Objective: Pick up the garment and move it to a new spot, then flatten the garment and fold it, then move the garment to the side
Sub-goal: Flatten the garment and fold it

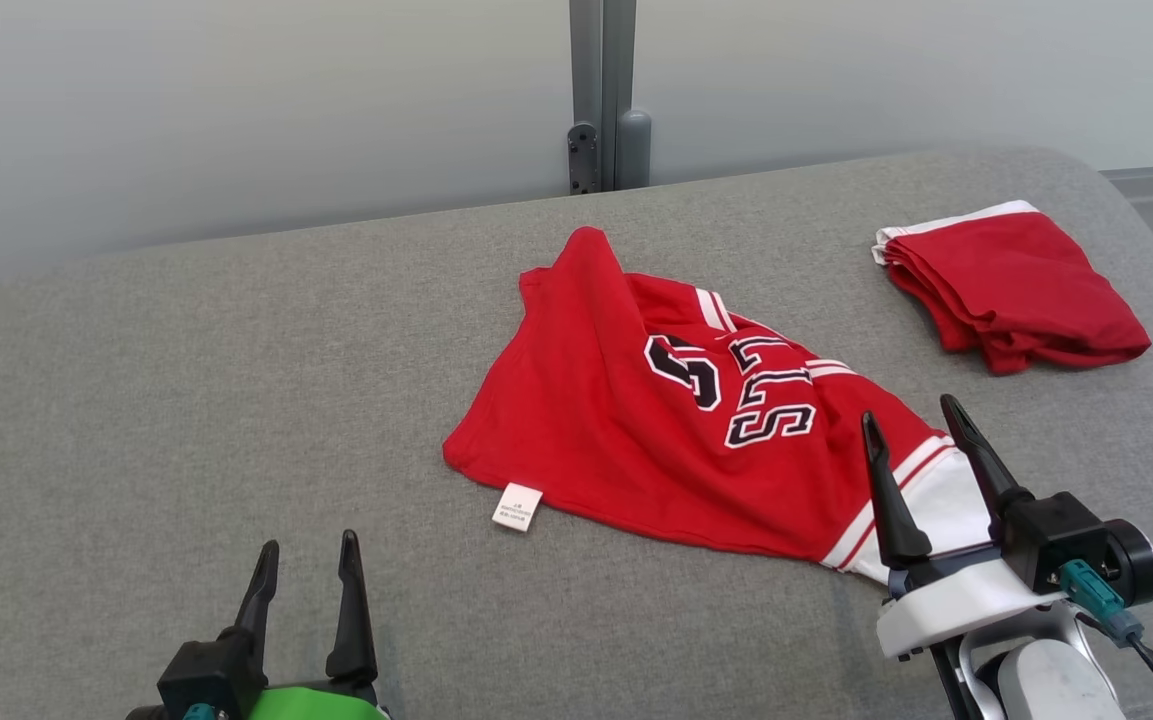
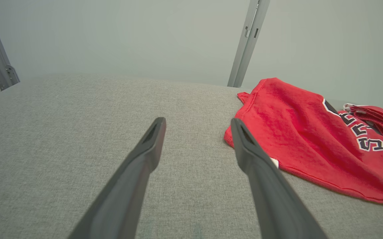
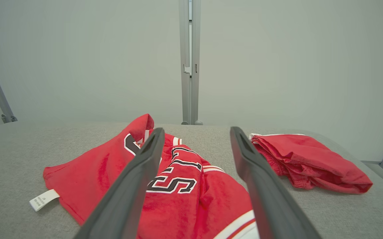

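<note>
Hovering with fingers spread, the right gripper stands over the white-banded near end of the red garment, clearly the closer arm; contact with the cloth cannot be told. The left gripper, likewise spread and empty, sits low at 7 o'clock, the garment off at its 2 o'clock. The garment's long axis runs 5 to 11 o'clock across the grey surface. A folded red pile lies beyond, at 2 o'clock.

Grey fabric surface, folded red cloth far right, metal post, pale wall
</note>
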Robot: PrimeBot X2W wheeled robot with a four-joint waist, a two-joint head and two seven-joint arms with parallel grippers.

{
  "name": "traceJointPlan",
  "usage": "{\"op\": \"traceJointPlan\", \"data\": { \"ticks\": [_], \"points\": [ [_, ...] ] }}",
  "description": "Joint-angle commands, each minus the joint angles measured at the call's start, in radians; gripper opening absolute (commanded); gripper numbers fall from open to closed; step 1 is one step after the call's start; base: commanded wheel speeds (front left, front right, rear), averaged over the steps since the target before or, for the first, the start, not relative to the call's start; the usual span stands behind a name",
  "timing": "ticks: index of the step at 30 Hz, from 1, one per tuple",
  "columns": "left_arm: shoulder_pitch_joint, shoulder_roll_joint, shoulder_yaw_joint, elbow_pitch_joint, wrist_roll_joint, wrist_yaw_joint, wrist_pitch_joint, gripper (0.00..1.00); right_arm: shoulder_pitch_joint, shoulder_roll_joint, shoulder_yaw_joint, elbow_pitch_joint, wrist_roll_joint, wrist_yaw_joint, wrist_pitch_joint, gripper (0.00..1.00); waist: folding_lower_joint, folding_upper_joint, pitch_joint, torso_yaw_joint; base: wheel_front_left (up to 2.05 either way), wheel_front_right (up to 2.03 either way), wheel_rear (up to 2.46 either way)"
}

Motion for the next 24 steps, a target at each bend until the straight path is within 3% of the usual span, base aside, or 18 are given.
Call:
{"op": "traceJointPlan", "data": {
  "ticks": [1, 13, 24],
  "points": [
    [0.018, 0.000, -0.001, -0.003, 0.013, 0.004, -0.003, 1.00, 0.014, -0.001, 0.003, 0.005, 0.001, 0.000, -0.003, 1.00, 0.0000, 0.0000, -0.002, 0.000, 0.00, 0.00, 0.00],
    [0.026, -0.002, -0.012, -0.014, 0.023, 0.004, -0.003, 1.00, 0.024, -0.001, -0.030, 0.066, 0.001, 0.000, -0.003, 1.00, 0.0000, 0.0000, 0.000, -0.024, 0.00, 0.00, 0.00],
    [-0.004, -0.001, -0.030, -0.015, 0.023, 0.006, -0.003, 1.00, 0.006, -0.001, -0.238, 0.285, -0.043, 0.000, 0.010, 1.00, 0.0000, 0.0000, 0.060, -0.049, 0.00, 0.00, 0.00]
  ]
}}
